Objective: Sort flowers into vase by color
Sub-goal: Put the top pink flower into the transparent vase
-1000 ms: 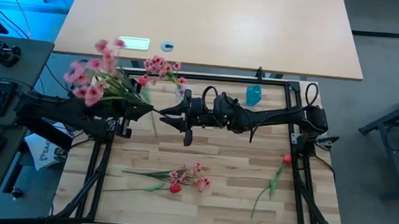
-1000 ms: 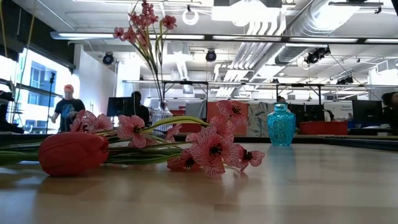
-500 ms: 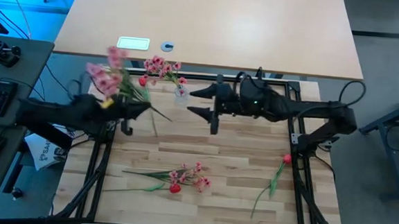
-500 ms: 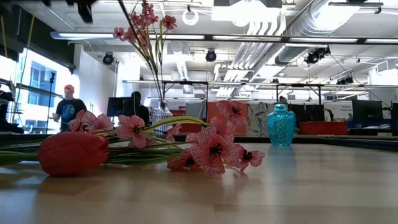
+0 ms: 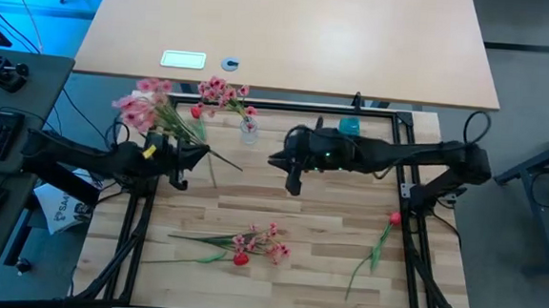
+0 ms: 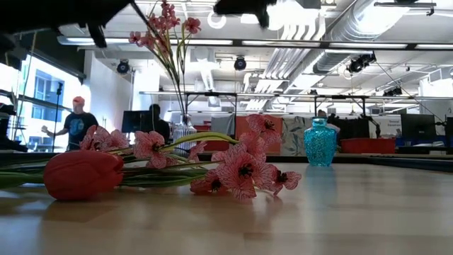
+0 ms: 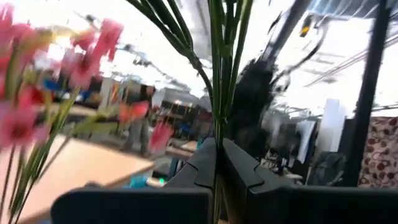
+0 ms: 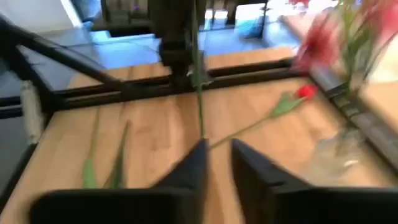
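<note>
The left gripper (image 5: 187, 155) is pinched on the green stems of a pink spray (image 5: 142, 111), holding it raised over the table's left rear, blossoms pointing off past the left edge and the stem ends jutting toward the centre. In the left wrist view the two dark fingers (image 7: 239, 171) press together on those stems (image 7: 219, 93), with blurred pink blossoms at one side.

The right gripper (image 5: 288, 169) hangs above the middle rear of the table with its fingers slightly apart and nothing between them; its wrist view shows a narrow gap between the fingers (image 8: 245, 165) over bare wood.

Half a second ago the right gripper sat a little farther back with its fingers wider apart; it has since drawn toward the centre and narrowed. The left arm has lowered the spray slightly.

A clear vase (image 5: 248, 130) at the rear holds a pink spray (image 5: 223, 95). A blue vase (image 5: 349, 128) stands to its right, partly hidden by the right arm. Near the front lie a pink spray with a red bloom (image 5: 240, 258), and a lone red tulip (image 5: 394, 219) at the right.

Printed lettering shows on a white bag at the left.
</note>
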